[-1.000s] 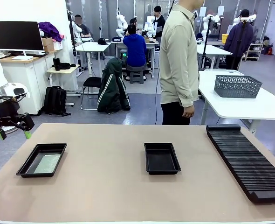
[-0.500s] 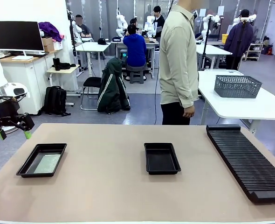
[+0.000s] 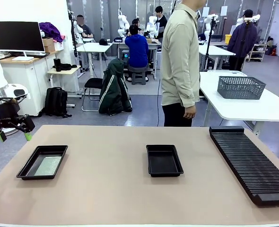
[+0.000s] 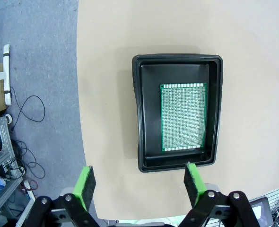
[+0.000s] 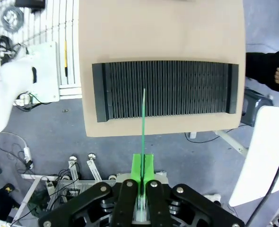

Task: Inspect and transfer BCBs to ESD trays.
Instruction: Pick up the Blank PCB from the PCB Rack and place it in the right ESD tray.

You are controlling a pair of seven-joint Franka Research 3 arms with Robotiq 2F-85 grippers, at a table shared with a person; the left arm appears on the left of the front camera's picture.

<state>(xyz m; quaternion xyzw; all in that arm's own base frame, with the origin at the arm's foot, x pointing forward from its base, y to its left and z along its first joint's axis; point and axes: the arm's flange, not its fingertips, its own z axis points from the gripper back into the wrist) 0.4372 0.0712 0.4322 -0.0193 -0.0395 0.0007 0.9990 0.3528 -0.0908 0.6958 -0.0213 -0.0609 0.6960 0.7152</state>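
One BCB (image 4: 183, 117), green with a fine dotted face, lies flat in the left ESD tray (image 4: 141, 113). The front view shows that tray (image 3: 27, 166) with the board (image 3: 48, 165) at the table's left. My left gripper (image 3: 14, 136) hangs open off the table's left edge. Its own view puts it (image 4: 139, 185) high over the tray's near rim, with nothing between the pads. A second ESD tray (image 3: 164, 171) sits empty at mid-table. My right gripper (image 5: 143, 171) is shut on a BCB (image 5: 143, 118) seen edge-on, held above the rack.
A long black ribbed rack (image 3: 250, 163) runs along the table's right side, seen from above as the rack (image 5: 165, 90). A person (image 3: 179, 61) stands at the far edge, hands off the table. A grey mesh basket (image 3: 241, 87) rests on a white table behind.
The person has shifted very slightly. Both grippers, the trays and the boards stay where they were.
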